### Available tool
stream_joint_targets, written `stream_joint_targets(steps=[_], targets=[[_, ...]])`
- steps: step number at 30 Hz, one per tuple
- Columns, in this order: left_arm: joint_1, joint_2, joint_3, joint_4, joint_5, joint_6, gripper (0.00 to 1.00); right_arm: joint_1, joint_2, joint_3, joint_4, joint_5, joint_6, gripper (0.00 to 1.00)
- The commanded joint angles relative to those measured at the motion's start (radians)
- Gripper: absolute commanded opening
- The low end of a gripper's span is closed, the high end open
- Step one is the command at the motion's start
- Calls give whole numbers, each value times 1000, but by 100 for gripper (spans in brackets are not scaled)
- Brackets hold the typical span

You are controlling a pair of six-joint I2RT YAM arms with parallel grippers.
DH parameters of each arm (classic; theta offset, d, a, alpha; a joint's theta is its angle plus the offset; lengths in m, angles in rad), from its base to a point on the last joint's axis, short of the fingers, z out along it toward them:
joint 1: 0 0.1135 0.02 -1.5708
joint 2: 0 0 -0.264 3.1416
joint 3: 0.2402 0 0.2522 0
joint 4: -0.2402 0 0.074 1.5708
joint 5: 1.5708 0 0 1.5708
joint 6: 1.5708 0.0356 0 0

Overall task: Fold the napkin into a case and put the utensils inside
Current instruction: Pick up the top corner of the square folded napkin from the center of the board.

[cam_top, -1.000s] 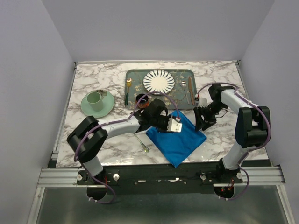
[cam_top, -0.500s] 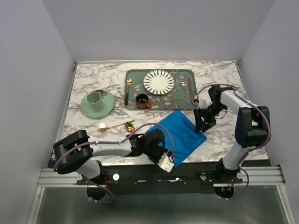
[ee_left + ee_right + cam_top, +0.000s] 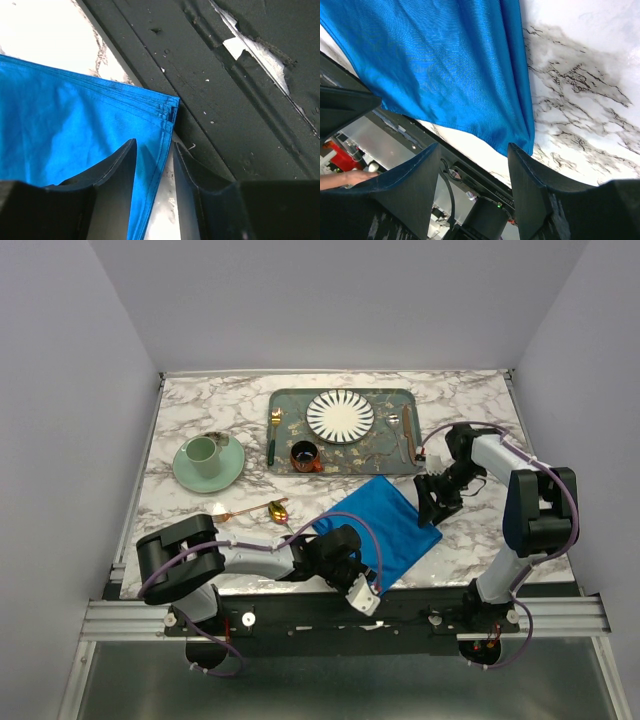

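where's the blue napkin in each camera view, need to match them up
Top external: napkin low, right of centre.
Left wrist: napkin fills the left side, its corner pointing right.
Right wrist: napkin covers the upper left.
Shared landmark: marble tabletop under it in all three.

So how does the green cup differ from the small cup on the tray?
The green cup is pale and larger; the small cup is dark reddish-brown. The green cup stands on a matching saucer off the tray; the small cup sits on the tray. Both stand upright.
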Motion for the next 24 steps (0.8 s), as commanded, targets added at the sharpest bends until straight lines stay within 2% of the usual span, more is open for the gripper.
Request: stream_joint_targets(steps=[1,5,8,12,15,19,24], targets=[[-6,21,-1,33,13,33,43,0,17,-4,-10,-5,-12,64],[-6,27,-1,28,32,38,43,0,24,-1,-10,-5,-11,64],[-6,27,1,31,32,35,36,0,26,1,-12,-4,-12,64],[-1,24,2,36,32,42,17,0,31,-1,-10,-4,-12,64],[8,7,-1,36,44,49,8,0,32,-1,-12,-7,-11,64],[27,-28,-1,19,61,78,1,0,35,-1,-10,-5,-12,64],[51,-51,15,-35,101,105,0,0,43,8,-15,-7,-12,64]])
